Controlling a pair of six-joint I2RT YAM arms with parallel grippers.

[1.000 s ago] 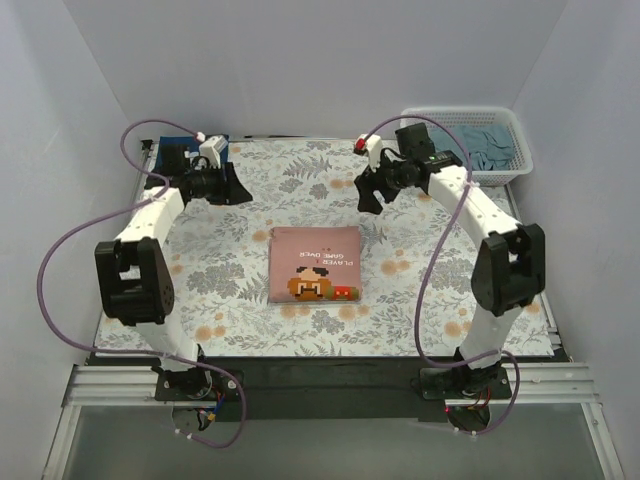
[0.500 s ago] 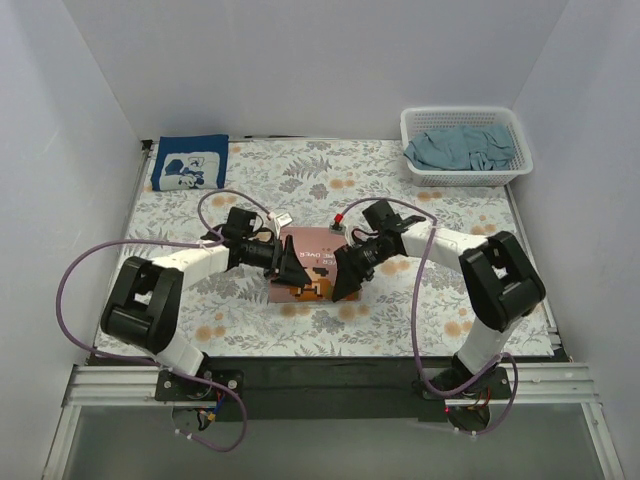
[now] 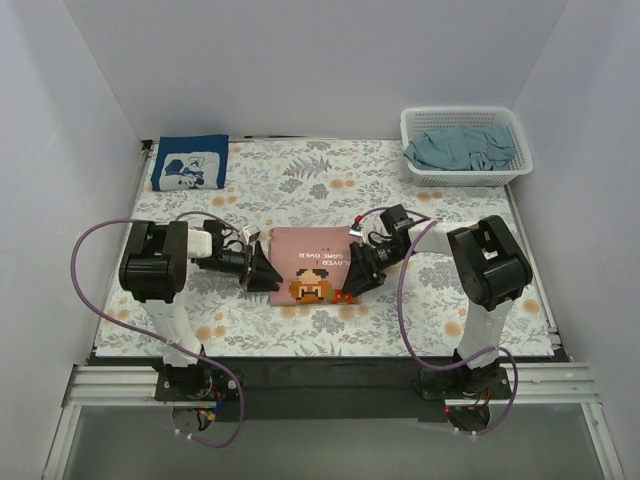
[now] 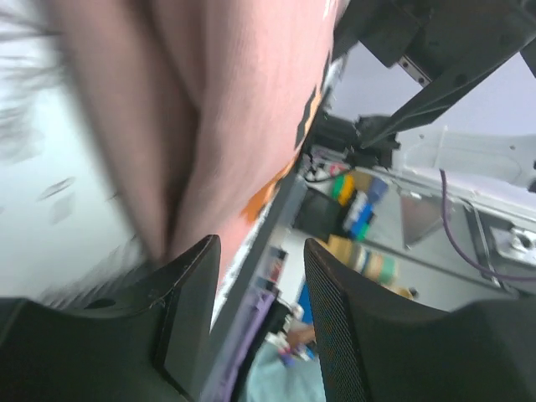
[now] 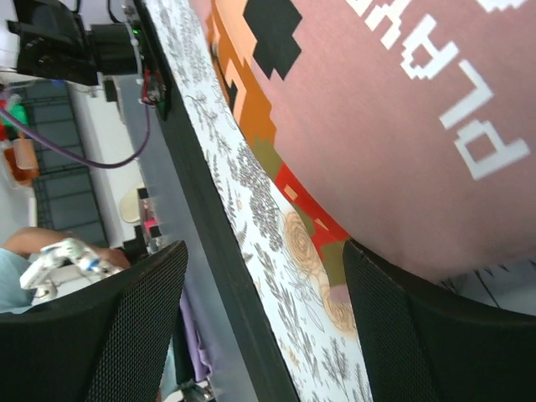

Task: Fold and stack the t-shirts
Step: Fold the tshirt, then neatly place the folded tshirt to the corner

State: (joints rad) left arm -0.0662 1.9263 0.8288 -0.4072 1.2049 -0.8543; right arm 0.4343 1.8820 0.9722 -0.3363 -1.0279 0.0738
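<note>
At about 10 o'clock on the floral cloth (image 3: 300, 185) that covers the counter, a folded navy t-shirt (image 3: 190, 162) with white print lies flat against the far left corner, well apart from both arms. The left arm is bent low, and its left end effector (image 3: 262, 270) rests at the 9 o'clock edge of the folded dusty-pink t-shirt (image 3: 312, 262). In the left wrist view, which is blurred, the two dark fingers (image 4: 186, 310) stand partly apart; the pink cloth's edge runs down to the inner side of one of them, and only the counter's edge and the room beyond show in the gap. The pink shirt itself lies near the middle of the counter, a little toward 6 o'clock, as a neat rectangle with its pixel-figure print (image 3: 312, 287) facing up and white lettering above it. The right end effector (image 3: 358, 272) sits at the shirt's 3 to 4 o'clock edge with its jaws spread wide. The right wrist view shows them straddling the shirt's corner — orange, black and red print, then floral cloth — with nothing clamped. At 1 o'clock, a white lattice basket (image 3: 465, 181) holds a crumpled grey-teal t-shirt (image 3: 460, 148).
</note>
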